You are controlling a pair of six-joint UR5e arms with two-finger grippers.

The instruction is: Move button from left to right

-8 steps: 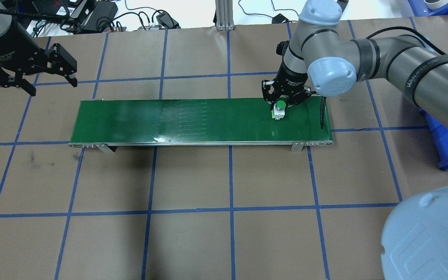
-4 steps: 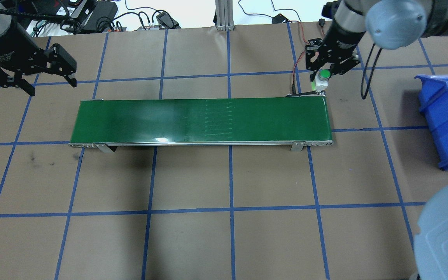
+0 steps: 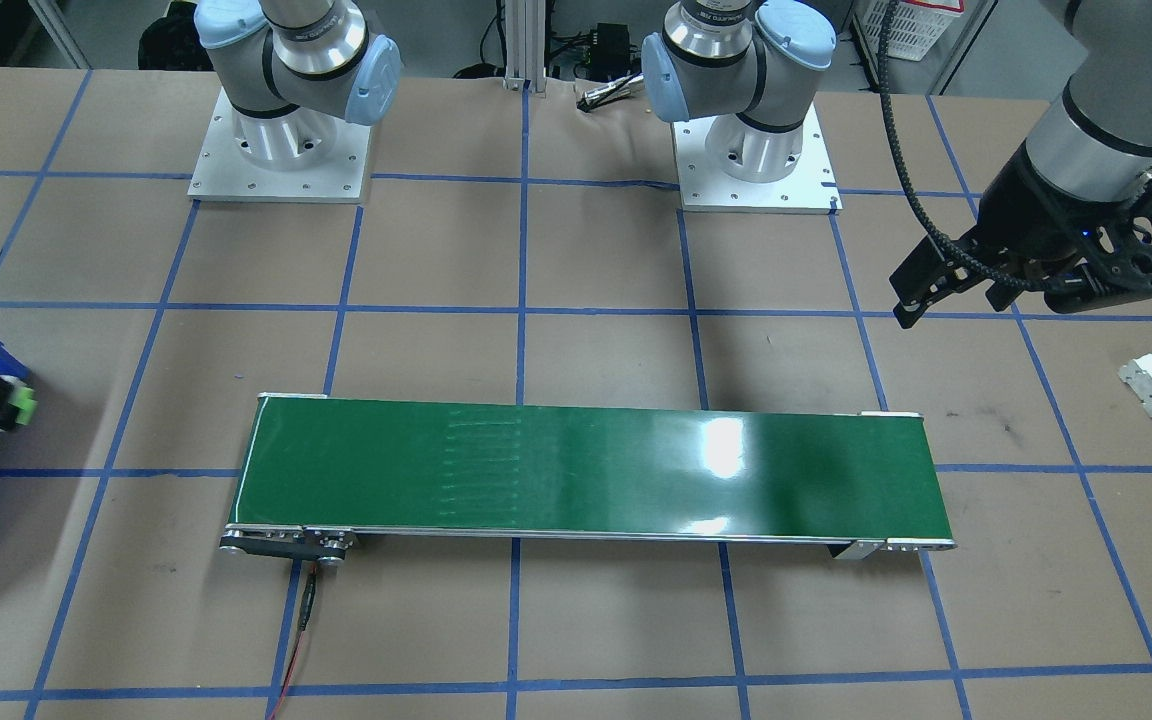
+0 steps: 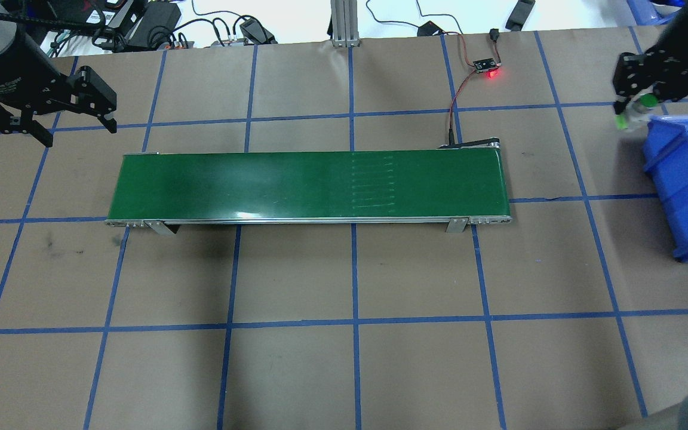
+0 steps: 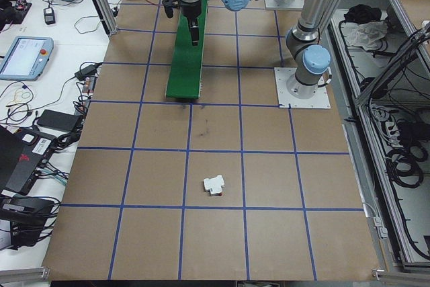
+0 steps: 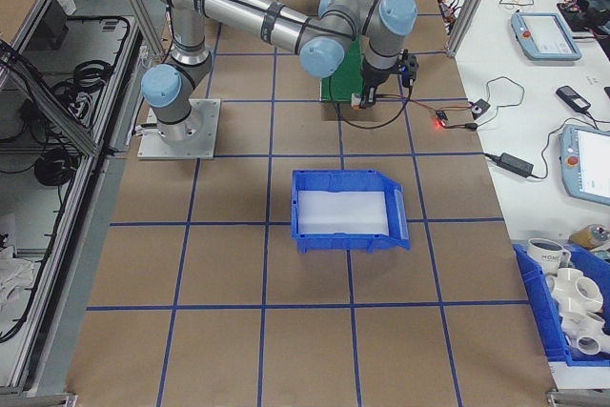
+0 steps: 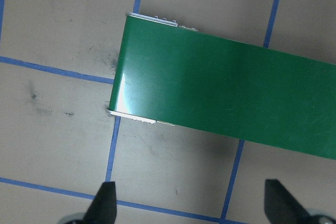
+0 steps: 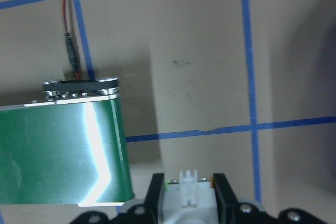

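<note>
Meanwhile my left hand (image 4: 51, 122) hung with its fingers spread and empty above the tabletop (image 4: 344, 370), beyond the left end of the green conveyor (image 4: 308, 185); my right hand (image 4: 633, 110) gripped the button (image 4: 636, 112) just beside the blue bin's (image 4: 681, 197) near rim.

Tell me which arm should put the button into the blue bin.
The right. The right gripper is already shut on the button beside the blue bin. The left gripper hangs open and empty beyond the conveyor's opposite end.
</note>
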